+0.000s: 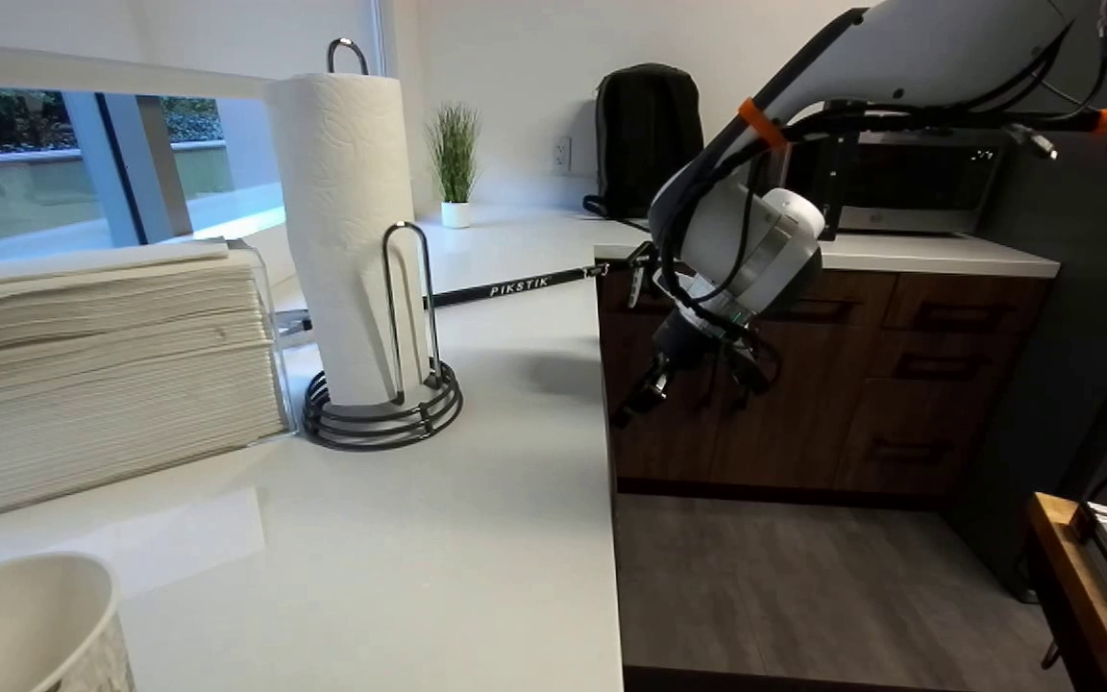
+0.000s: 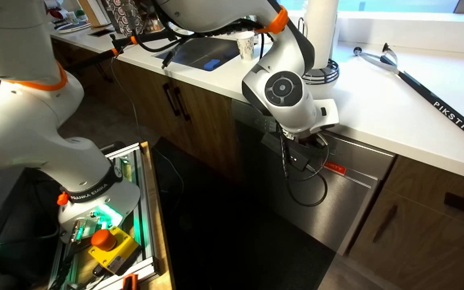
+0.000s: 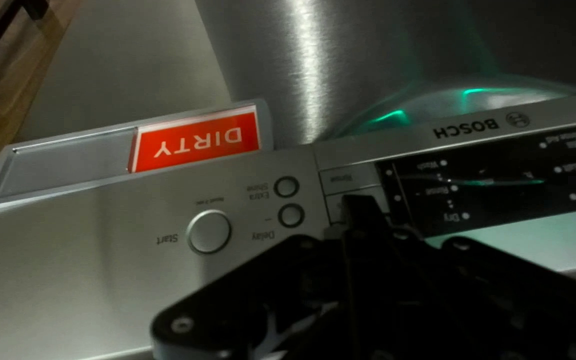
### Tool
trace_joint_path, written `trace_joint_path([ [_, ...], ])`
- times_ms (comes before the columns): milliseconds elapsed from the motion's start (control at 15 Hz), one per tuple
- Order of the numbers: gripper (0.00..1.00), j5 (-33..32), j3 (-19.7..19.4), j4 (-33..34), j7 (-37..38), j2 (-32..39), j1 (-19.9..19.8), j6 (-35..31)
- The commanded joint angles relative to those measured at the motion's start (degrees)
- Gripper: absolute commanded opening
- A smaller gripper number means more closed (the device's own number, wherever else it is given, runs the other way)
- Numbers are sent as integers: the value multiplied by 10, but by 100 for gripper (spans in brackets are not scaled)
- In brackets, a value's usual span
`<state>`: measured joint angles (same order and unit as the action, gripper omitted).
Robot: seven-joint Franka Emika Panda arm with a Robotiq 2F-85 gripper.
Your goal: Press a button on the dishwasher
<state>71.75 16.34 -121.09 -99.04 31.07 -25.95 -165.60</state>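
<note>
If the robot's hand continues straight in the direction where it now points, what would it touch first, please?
Most likely the small rectangular buttons beside the black display on the dishwasher. In the wrist view, the hand covers part of them; contact or a small gap, I cannot tell.

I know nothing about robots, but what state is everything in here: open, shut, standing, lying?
Dishwasher: door shut
Sign: showing DIRTY
End effector: shut, tip at the buttons; contact unclear
Cabinet doors: shut
Drawers: shut
Paper towel roll: upright
Paper cup: upright
Grabber stick: lying on the counter
Backpack: standing upright
Potted plant: upright
Orange button: cannot tell if pressed
</note>
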Motion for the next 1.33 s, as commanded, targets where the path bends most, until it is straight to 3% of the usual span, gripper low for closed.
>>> trace_joint_path([
  [0, 0, 106, 58, 66, -92, 44, -24, -3],
  [200, 0, 124, 53, 47, -119, 32, -24, -2],
  [933, 0, -102, -45, -89, 119, -70, 57, -22],
  [1267, 0, -236, -136, -175, 238, -151, 114, -9],
])
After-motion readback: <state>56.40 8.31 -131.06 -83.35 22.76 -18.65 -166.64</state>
